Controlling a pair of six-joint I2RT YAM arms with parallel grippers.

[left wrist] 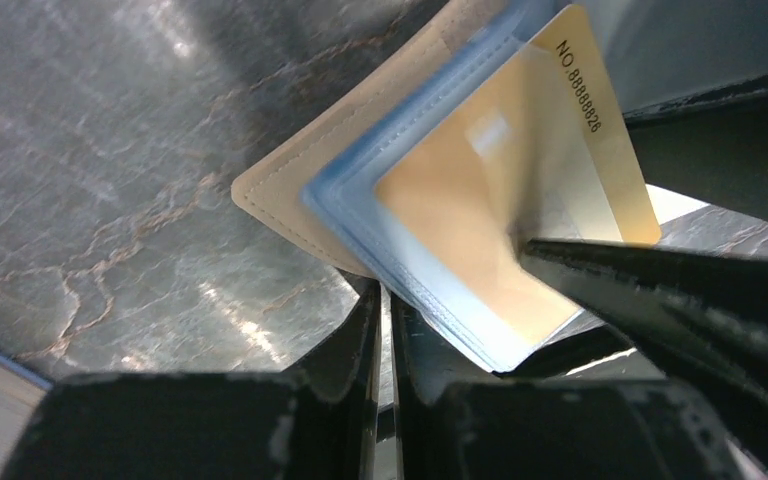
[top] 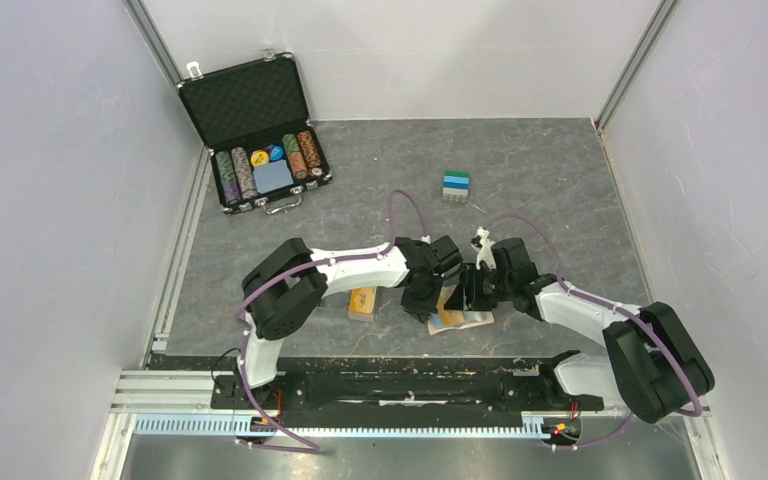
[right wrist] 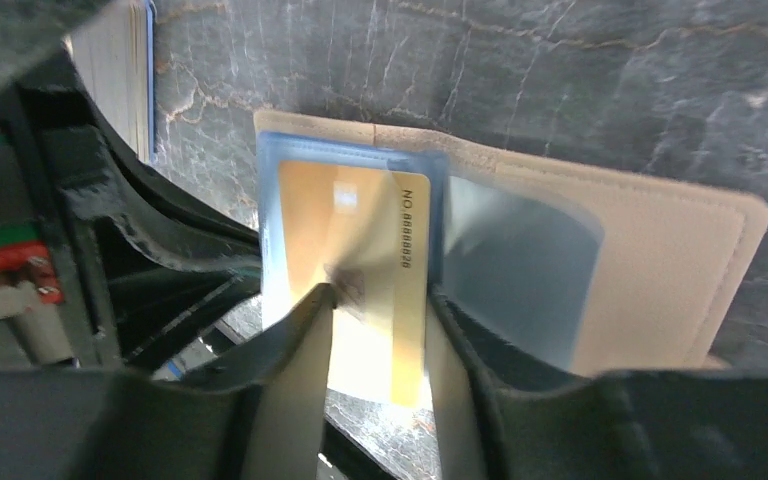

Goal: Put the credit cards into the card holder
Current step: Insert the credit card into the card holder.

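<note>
The tan card holder [top: 465,321] lies open on the table between my two arms. Its tan cover [left wrist: 340,160] and blue-edged clear sleeves show in the upper middle and right of the left wrist view. A gold credit card [right wrist: 360,220] sits partly inside a clear sleeve, its near end sticking out. My right gripper [right wrist: 380,300] is open over that end, one finger on each side and the left fingertip over the card's face. My left gripper [left wrist: 385,295] is shut at the corner of the card holder [right wrist: 660,260], with the sleeve edge running into its tips. Green, blue and grey toy bricks are stacked farther back.
A small orange box [top: 363,300] lies just left of the card holder, under the left arm. An open black chip case [top: 260,150] stands at the back left. Grey walls close in the table on three sides.
</note>
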